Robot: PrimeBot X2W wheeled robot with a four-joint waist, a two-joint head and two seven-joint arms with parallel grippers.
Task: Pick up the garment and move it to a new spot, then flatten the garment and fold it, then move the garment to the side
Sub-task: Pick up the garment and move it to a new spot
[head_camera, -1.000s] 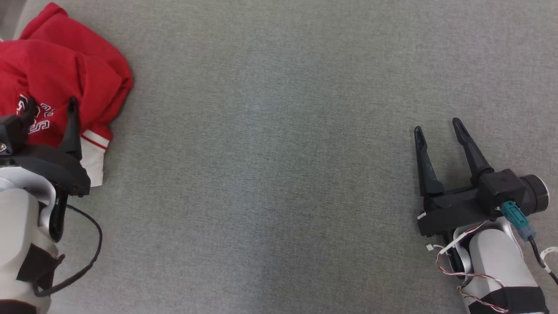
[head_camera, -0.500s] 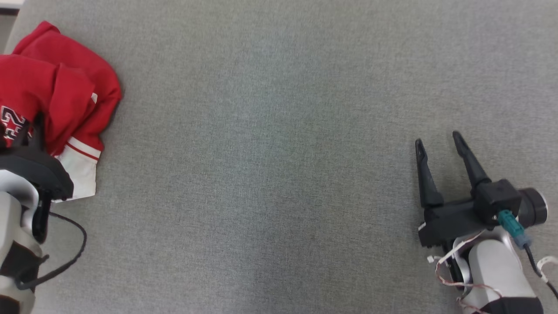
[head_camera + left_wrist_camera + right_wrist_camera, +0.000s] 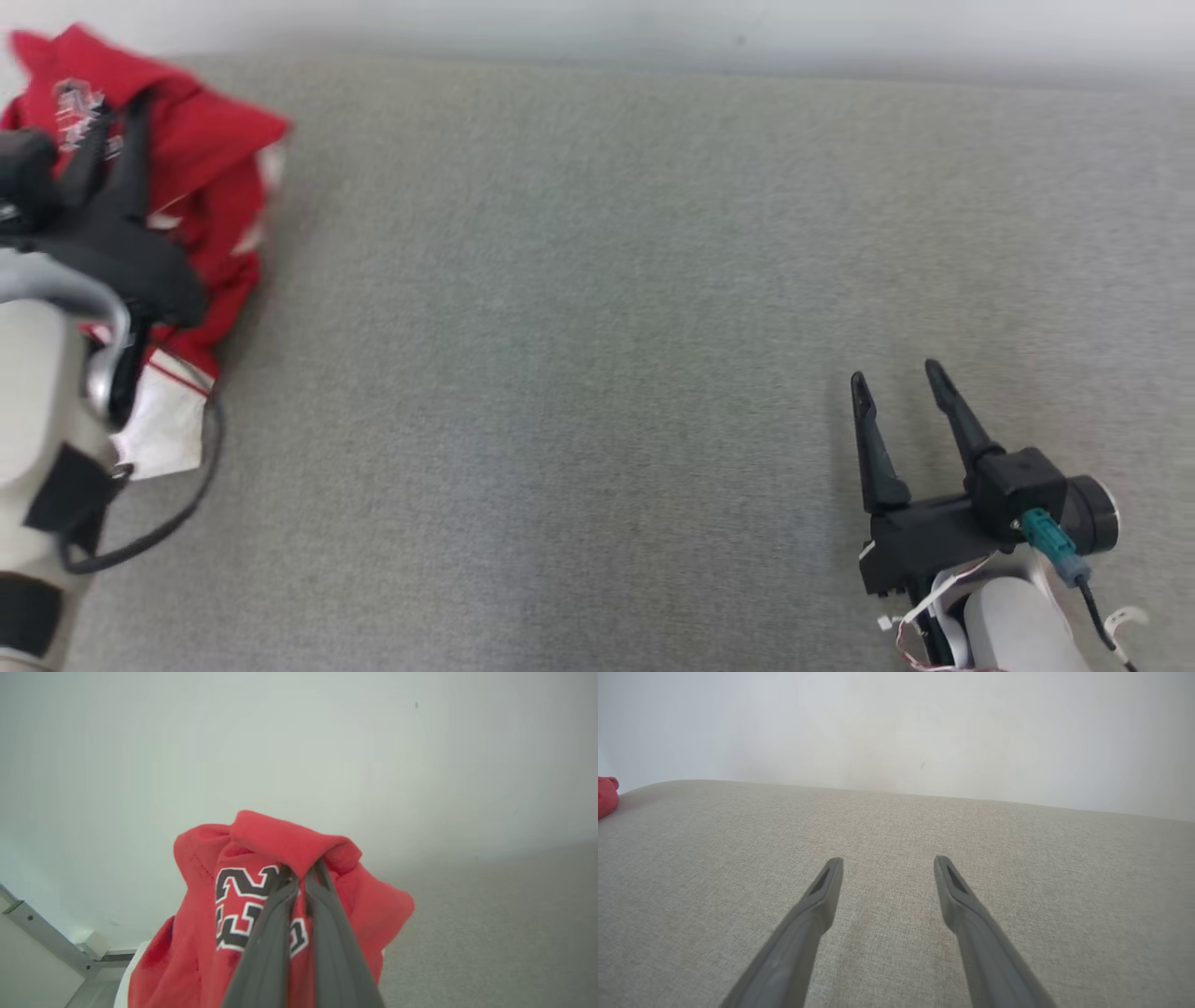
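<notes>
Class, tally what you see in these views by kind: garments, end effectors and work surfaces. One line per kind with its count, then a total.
Garments: 1, the red garment
End effectors: 2, the left end effector shut on the garment, the right end effector open
Work surfaces: 1, the grey surface
Total: 4

The left gripper [image 3: 117, 121] is held up at the far left. Its two dark fingers [image 3: 275, 914] are pressed almost together, with a fold of the red garment [image 3: 285, 837] pinched between their tips. The pale left forearm [image 3: 37, 392] slants beneath it. Low on the right, the right gripper [image 3: 894, 373] points away from the body with its fingers spread apart and nothing between them.
</notes>
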